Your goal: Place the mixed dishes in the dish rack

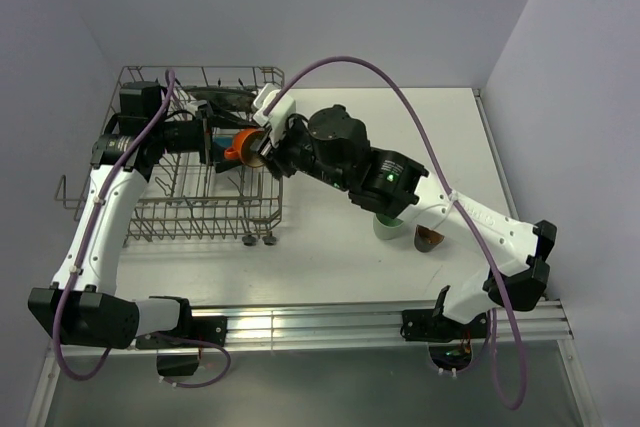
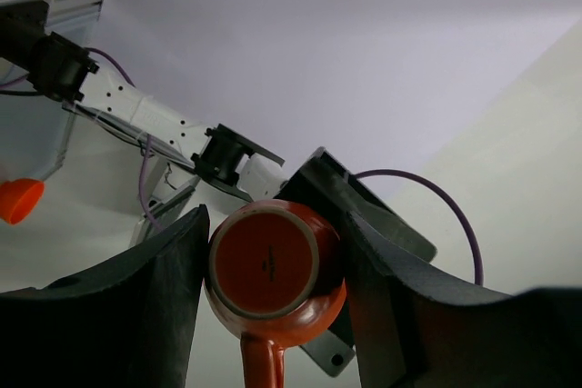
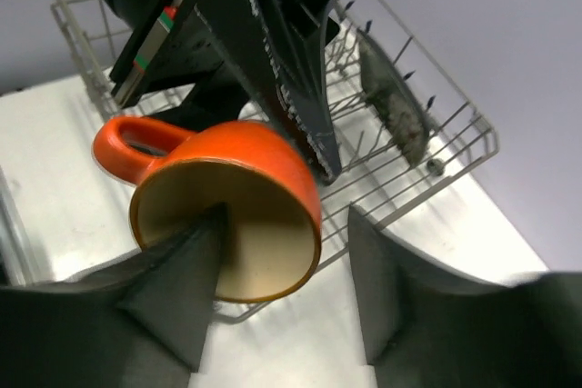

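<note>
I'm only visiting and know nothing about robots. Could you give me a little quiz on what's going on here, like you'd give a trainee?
1. True or false: nothing is touching the orange-red cup.
2. The dark square plate stands: A) in the dish rack; B) inside the cup; C) between a gripper's fingers.
3. Which has a finger inside the cup's mouth, the left gripper or the right gripper?
Key: 1 false, the left gripper clamps its sides; 2 A; 3 the right gripper.
</note>
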Motion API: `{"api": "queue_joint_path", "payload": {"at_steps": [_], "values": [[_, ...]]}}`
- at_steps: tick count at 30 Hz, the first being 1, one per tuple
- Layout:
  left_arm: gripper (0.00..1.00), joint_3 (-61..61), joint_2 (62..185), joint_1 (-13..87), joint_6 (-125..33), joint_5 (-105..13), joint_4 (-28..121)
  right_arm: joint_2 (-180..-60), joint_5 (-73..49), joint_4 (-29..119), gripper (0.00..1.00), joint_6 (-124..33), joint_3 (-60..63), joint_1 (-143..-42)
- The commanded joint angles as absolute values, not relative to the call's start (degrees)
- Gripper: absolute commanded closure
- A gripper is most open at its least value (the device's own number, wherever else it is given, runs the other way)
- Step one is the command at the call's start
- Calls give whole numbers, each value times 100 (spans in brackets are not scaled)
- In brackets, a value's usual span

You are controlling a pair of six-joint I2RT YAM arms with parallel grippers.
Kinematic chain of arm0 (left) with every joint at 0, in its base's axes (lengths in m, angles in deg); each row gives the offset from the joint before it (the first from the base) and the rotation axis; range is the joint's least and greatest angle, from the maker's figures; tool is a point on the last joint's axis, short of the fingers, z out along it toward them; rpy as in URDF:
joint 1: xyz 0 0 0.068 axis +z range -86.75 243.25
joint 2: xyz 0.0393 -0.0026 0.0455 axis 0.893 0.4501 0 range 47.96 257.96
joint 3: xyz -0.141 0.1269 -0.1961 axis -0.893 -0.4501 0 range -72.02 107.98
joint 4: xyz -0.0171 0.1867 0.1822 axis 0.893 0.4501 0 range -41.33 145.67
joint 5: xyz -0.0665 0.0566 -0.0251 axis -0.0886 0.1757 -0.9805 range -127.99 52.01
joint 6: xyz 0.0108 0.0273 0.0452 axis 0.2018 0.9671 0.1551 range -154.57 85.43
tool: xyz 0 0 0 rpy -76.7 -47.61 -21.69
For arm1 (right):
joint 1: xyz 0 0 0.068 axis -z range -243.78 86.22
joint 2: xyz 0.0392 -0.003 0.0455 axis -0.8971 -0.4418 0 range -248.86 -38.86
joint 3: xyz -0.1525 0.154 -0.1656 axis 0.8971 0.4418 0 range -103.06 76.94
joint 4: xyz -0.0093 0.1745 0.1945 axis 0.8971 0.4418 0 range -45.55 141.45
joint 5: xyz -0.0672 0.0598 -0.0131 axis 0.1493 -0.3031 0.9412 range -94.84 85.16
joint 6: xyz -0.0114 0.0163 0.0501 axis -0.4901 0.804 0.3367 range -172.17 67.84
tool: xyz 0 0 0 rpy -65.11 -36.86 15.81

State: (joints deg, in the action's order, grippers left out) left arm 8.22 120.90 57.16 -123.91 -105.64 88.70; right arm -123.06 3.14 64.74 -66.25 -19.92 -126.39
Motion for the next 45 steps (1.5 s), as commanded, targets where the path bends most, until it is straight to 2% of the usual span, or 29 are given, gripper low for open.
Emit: {"api": "queue_joint_path", "payload": {"at_steps": [1, 4, 7, 13, 18, 24, 25, 32, 37, 42, 45], "values": [[100, 1042, 11915, 5692, -12387, -10681, 8594, -12315, 245, 6616, 34, -6508, -2194, -12689], [100, 937, 11889, 5701, -12387, -10575, 8541, -12157, 280, 6598, 23, -6491, -2106, -12715], [100, 936, 11906, 5780, -12264, -10400, 8602, -11903, 613, 6555, 18, -6439, -1983, -12768], [100, 1532, 12371, 6148, -10449, -9619, 9998, -11086, 1272, 6449, 5, -6237, -1623, -12777], [100, 2104, 12776, 6516, -9461, -8635, 10693, -10444, 1651, 6677, 5, -5921, -1254, -12777], [100, 2772, 12987, 6650, -8749, -6561, 10949, -10092, 2020, 7019, 5, -5657, -867, -12777], [100, 2834, 13004, 6659, -8609, -5967, 10975, -10065, 2064, 7064, 5, -5604, -840, -12777], [100, 2984, 13031, 6782, -7984, -3854, 10800, -9652, 1968, 6933, 5, -5384, -138, -12759], [100, 2536, 12820, 6879, -7386, -2087, 10124, -9204, 1871, 6845, 5, -5234, 372, -12557], [100, 1379, 12557, 6949, -7131, -1496, 8948, -8704, 1660, 6888, 5, -5225, 758, -12170], [100, 1131, 12793, 7002, -7131, -1487, 8524, -8457, 1669, 7002, 5, -5225, 943, -12047]]}}
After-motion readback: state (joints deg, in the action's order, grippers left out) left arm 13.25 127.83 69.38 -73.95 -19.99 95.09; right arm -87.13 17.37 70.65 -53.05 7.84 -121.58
